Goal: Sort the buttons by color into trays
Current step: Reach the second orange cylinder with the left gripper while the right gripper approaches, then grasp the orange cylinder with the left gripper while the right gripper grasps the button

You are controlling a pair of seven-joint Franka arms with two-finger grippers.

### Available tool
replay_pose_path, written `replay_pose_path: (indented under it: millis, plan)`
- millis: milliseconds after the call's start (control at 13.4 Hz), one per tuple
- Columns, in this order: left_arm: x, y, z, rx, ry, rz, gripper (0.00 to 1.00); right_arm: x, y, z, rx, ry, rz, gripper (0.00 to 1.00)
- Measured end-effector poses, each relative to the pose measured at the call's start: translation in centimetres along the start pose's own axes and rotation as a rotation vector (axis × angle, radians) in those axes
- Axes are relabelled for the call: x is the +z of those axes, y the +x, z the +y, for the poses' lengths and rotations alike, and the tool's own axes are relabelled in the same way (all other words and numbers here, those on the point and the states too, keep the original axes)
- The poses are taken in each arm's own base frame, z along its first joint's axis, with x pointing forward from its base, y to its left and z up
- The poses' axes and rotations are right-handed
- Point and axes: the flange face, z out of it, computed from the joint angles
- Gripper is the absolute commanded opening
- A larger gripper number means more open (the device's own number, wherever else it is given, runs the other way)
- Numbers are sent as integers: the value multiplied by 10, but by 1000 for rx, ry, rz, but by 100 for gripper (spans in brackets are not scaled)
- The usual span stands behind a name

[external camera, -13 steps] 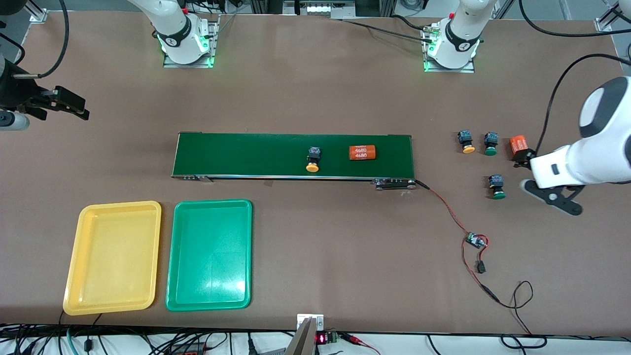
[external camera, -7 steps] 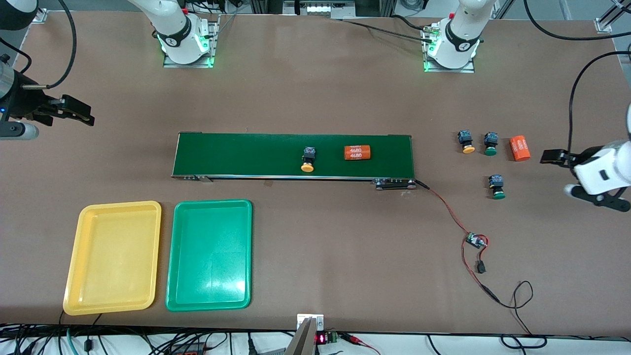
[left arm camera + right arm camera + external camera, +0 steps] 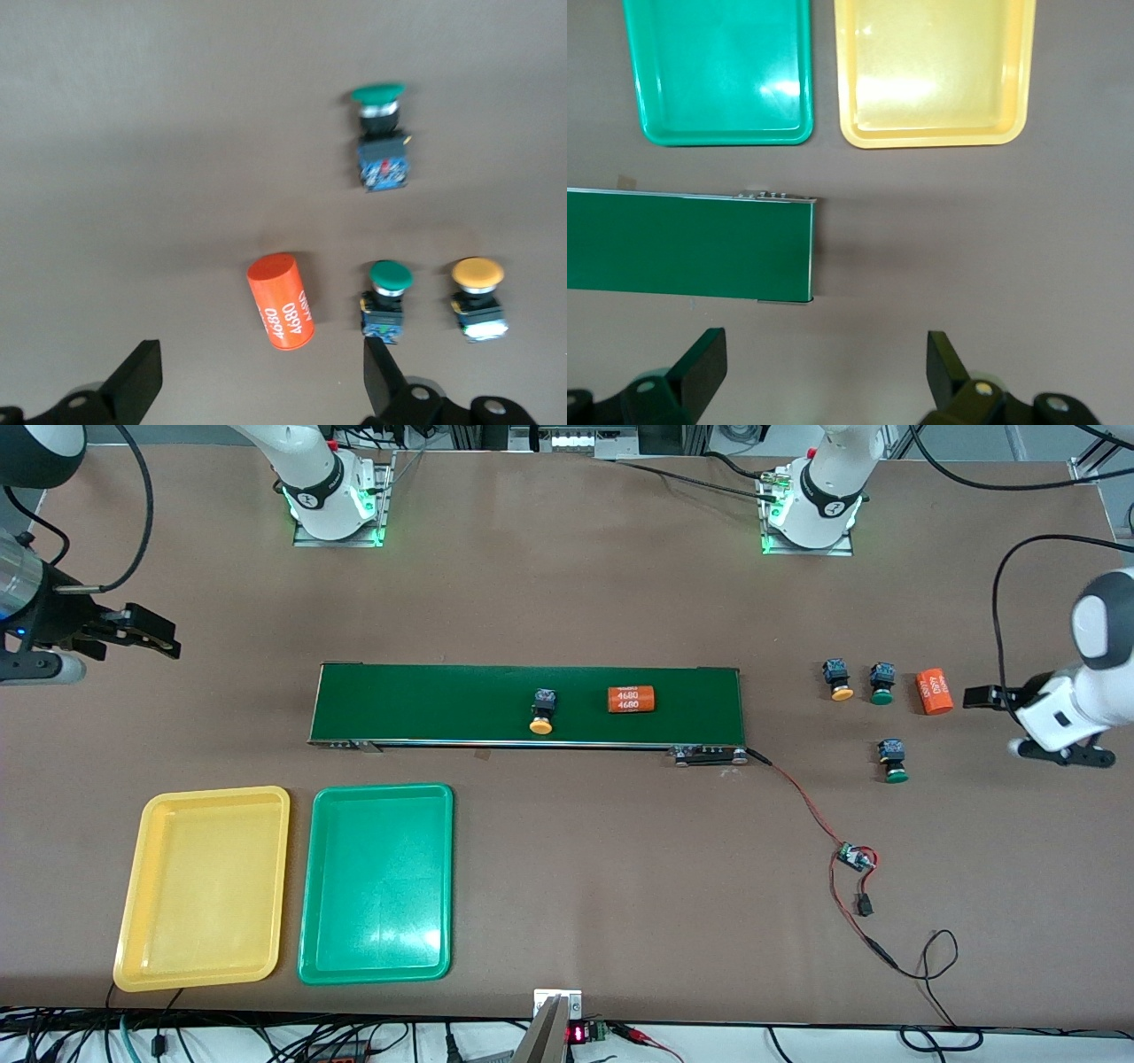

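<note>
Hovering over bare table at left arm's end, left gripper (image 3: 1028,722) spread wide, empty; orange cylinder (image 3: 934,691) just beside it, then green button (image 3: 881,684), yellow button (image 3: 836,679), second green button (image 3: 893,761). Right gripper (image 3: 146,631) wide, empty, over table off belt (image 3: 425,701) end. Another yellow button (image 3: 541,713) on belt. Yellow tray (image 3: 204,887), green tray (image 3: 376,883) empty.

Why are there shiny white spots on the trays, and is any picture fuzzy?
Front view: lamp glare makes a white patch on the green tray. Right wrist view: bright glare on the green tray and the yellow tray. Left wrist view: slightly soft, the buttons look a bit blurred.
</note>
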Motion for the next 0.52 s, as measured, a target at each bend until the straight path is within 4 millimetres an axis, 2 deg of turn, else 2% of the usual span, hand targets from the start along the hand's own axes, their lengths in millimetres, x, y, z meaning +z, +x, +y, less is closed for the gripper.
replay_pose_path:
  millis: [224,373,523]
  plan:
    - [47,-37,-1,-32,-20,20,98,16,9,-29,-46,-4,-26,100]
    - [79,-49,3,-38,-23,49,94,31,19,-44,-64,5,-26,100]
    - [107,-59,11,-38,-26,77,94,57,35,-64,-60,34,-7,100]
